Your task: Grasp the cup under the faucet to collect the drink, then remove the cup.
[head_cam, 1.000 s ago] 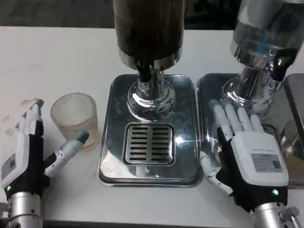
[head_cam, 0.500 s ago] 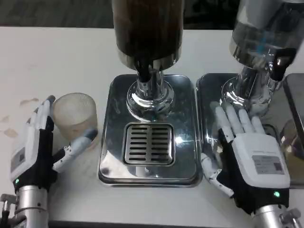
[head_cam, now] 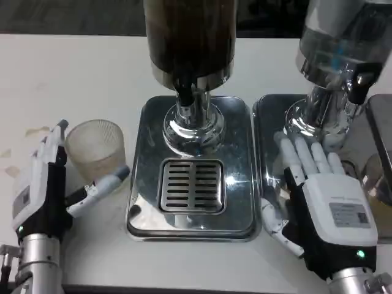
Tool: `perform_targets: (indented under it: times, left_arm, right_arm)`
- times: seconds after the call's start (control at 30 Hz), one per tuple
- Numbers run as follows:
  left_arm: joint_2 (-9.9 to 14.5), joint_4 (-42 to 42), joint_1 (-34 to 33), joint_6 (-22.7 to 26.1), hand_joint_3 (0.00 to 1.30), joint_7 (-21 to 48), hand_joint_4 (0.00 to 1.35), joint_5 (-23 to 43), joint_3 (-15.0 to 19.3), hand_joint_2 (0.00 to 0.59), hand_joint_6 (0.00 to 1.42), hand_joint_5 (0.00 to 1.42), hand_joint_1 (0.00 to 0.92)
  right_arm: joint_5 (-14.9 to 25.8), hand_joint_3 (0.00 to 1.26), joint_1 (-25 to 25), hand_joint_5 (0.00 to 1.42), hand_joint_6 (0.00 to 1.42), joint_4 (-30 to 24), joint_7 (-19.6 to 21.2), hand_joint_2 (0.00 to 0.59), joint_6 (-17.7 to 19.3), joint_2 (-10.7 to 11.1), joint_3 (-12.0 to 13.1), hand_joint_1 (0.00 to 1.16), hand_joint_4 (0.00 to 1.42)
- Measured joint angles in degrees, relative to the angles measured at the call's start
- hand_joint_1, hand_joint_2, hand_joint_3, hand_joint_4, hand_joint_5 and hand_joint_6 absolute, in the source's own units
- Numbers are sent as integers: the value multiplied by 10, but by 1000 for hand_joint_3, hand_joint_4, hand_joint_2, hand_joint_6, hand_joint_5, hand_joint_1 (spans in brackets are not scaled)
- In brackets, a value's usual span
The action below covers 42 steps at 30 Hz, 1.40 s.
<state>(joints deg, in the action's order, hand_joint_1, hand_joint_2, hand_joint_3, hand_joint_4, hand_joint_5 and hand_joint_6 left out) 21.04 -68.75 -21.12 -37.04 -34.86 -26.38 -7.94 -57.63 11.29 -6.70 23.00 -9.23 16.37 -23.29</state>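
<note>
A cloudy translucent cup (head_cam: 96, 150) stands upright on the white table, left of the drip tray (head_cam: 191, 168). It looks empty. My left hand (head_cam: 46, 187) is open around the cup's near left side: its fingers rise along the left wall and its thumb reaches under the right side, touching or nearly so. The dark drink dispenser (head_cam: 190, 37) stands over the tray, its faucet (head_cam: 185, 92) above the slotted grate (head_cam: 193, 185). My right hand (head_cam: 324, 205) hovers open over the second tray (head_cam: 269, 122), holding nothing.
A second dispenser with clear liquid (head_cam: 340, 43) stands at the back right on its chrome base (head_cam: 318, 119). Brown spill stains (head_cam: 33, 131) mark the table left of the cup. Bare table stretches behind the cup and along the front edge.
My left hand has moved in toward the cup and turned edge-on, fingers now along its left wall and thumb beneath its right side. The right hand has slid slightly right.
</note>
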Motion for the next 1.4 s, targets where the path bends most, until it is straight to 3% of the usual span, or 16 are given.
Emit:
perform_targets:
  times: [0.17, 0.3, 0.53, 0.67, 0.77, 1.0, 1.1, 1.4]
  left_arm:
    - [1, -4, -2, 0, 0, 8, 0, -1, -3, 32, 36, 60, 373]
    - [1, -4, -5, 0, 0, 3, 0, -1, -3, 38, 168, 192, 437]
    - [-3, -12, -10, -4, 60, -12, 166, 1, -1, 40, 363, 384, 486]
    - [-7, -15, -16, -5, 185, -30, 311, 2, -1, 39, 596, 562, 530]
    - [-9, -15, -19, -8, 330, -37, 479, 9, -1, 40, 903, 777, 565]
    - [-15, -17, -19, -16, 770, -48, 966, 11, -2, 2, 1303, 1153, 643]
    - [-16, -17, -18, -16, 825, -59, 1028, 8, -6, 0, 1350, 1195, 656]
    - [-16, -16, -14, -14, 845, -119, 1031, -15, -21, 0, 1337, 1181, 650]
  right_arm:
    - [-9, 13, 2, 0, 0, -4, 0, 534, -1, -2, 0, 171, 0]
    - [-10, 13, 3, 0, 0, -4, -1, 534, -1, -4, 0, 170, 0]
    - [-16, 13, 12, 0, 3, -6, -2, 533, -4, -4, 1, 167, 0]
    - [-16, 13, 25, 0, 10, -18, -3, 533, -10, -4, 4, 166, 0]
    - [-17, 13, 30, 0, 23, -26, -3, 533, -13, -7, 4, 165, 0]
    - [-17, 13, 36, 0, 29, -29, -6, 533, -22, -13, 3, 164, 0]
    - [-17, 13, 36, 0, 30, -29, -9, 533, -22, -14, 3, 164, 0]
    - [-17, 13, 28, 0, 42, -29, -11, 538, -20, -15, 3, 152, 0]
